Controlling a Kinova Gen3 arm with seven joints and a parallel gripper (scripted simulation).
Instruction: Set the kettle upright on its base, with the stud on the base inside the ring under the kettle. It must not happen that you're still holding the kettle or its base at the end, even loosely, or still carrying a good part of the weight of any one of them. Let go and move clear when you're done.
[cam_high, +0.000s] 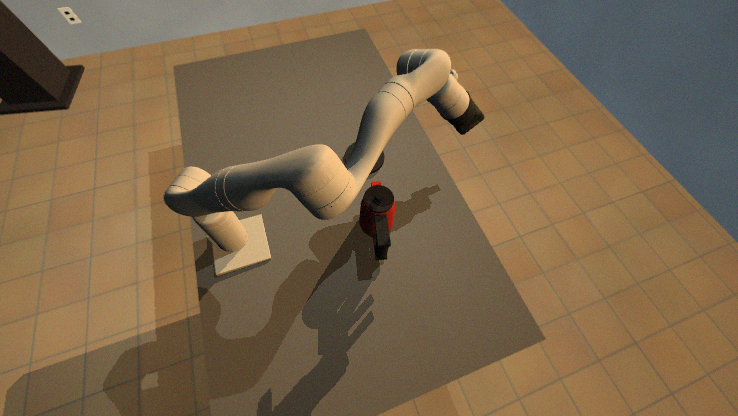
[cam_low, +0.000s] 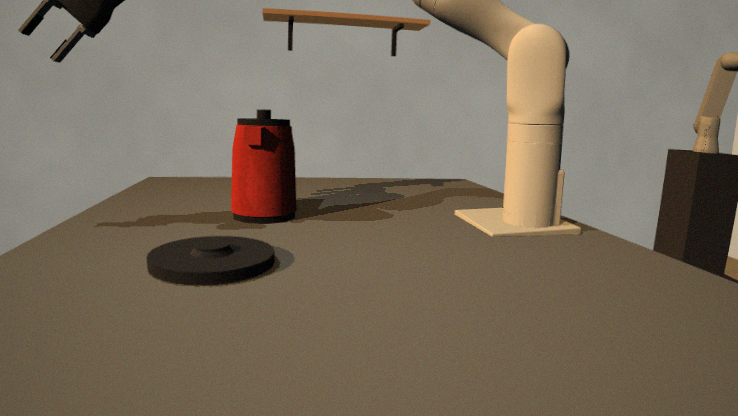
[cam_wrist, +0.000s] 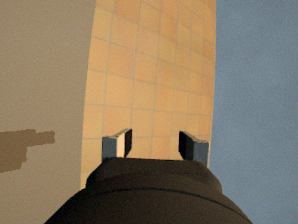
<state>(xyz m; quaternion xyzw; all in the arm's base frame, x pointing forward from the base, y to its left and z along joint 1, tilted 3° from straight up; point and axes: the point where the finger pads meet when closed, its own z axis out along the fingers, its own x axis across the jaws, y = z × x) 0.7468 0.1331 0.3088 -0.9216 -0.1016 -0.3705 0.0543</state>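
The red kettle (cam_high: 377, 209) with a black lid and handle stands upright on the grey table top, also in the exterior view (cam_low: 263, 170). The black round base (cam_low: 210, 258) with its stud lies flat on the table apart from the kettle, nearer that camera; in the top view the base (cam_high: 364, 157) is mostly hidden behind my arm. My gripper (cam_low: 41, 38) is open and empty, high in the air, far above and to the side of both. In the wrist view the open fingers point past the table edge at the tiled floor.
My arm's pedestal (cam_low: 516, 222) stands on the table's right side. A wooden shelf (cam_low: 345, 19) hangs on the back wall. A dark cabinet (cam_low: 697, 206) stands to the right beside the table.
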